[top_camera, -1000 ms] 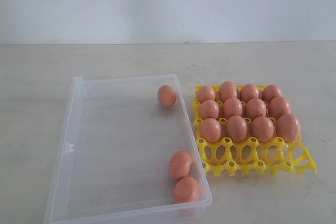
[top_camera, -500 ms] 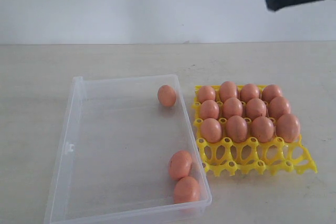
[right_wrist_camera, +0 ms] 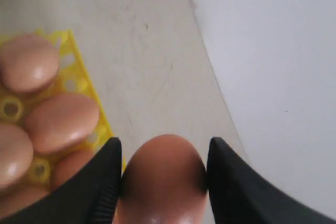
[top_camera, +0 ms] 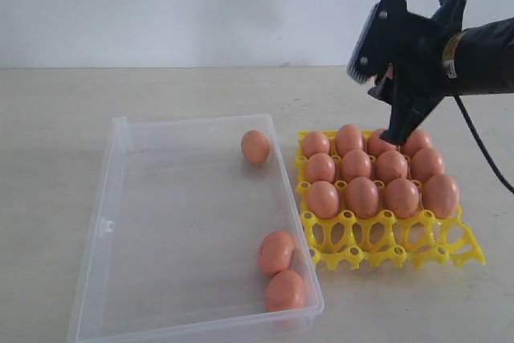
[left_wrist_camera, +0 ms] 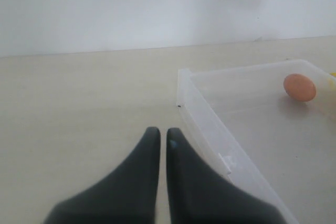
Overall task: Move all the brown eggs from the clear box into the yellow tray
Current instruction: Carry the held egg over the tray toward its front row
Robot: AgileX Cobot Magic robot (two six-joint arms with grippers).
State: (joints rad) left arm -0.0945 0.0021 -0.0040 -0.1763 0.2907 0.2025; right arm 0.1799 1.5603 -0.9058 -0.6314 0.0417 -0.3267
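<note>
Showing in the exterior view the black right gripper (top_camera: 384, 86) hanging over filled cups of the yellow plastic lattice tray (top_camera: 401, 253), three orange-brown oval eggs (top_camera: 276, 251) lying in the clear plastic box (top_camera: 112, 198); in the left wrist view, the left gripper (left_wrist_camera: 163, 136) idling narrow and empty; in the right wrist view, clamping one egg (right_wrist_camera: 163, 182), risking cracking it on seated eggs (right_wrist_camera: 60, 121) if lowered here.

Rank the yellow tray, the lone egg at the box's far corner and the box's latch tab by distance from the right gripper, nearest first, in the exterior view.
1. The yellow tray, just beneath the right gripper, on the right.
2. The lone egg, in the far right corner of the box.
3. The latch tab, on the box's left wall.
</note>
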